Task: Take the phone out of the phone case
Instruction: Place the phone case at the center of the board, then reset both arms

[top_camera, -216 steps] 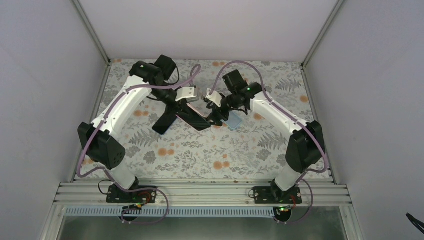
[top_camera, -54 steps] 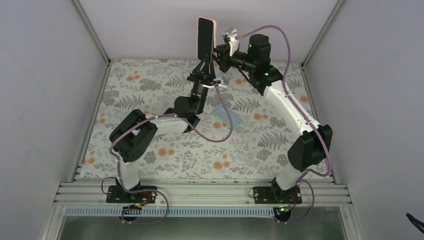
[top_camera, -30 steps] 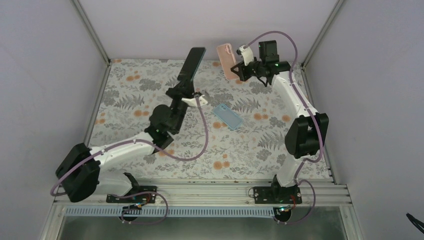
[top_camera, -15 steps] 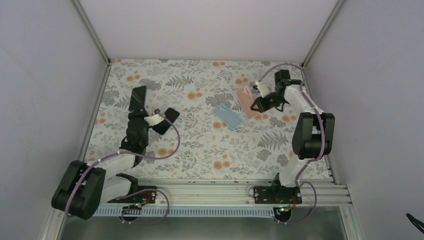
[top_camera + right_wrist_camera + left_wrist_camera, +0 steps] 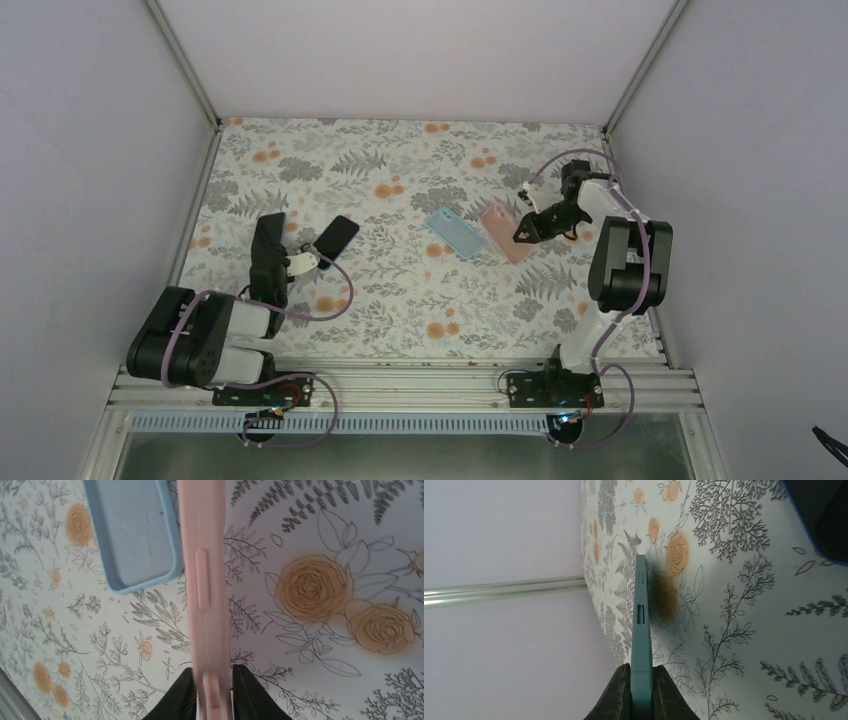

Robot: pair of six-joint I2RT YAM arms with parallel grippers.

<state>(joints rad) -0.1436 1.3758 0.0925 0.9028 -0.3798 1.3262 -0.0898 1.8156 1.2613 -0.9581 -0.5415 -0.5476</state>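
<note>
Nothing readable: no lettering, brand or number shows on the phone (image 5: 641,645), pink case (image 5: 210,580) or blue case (image 5: 132,530).

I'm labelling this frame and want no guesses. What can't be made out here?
- Left wrist view: the dark object at top right is cut off by the corner.
- Right wrist view: whether the right gripper presses the pink case or merely flanks it; contact sits at the bottom edge.
- Left wrist view: the teal-edged phone shows only its edge; its screen is too small in the top view.
</note>
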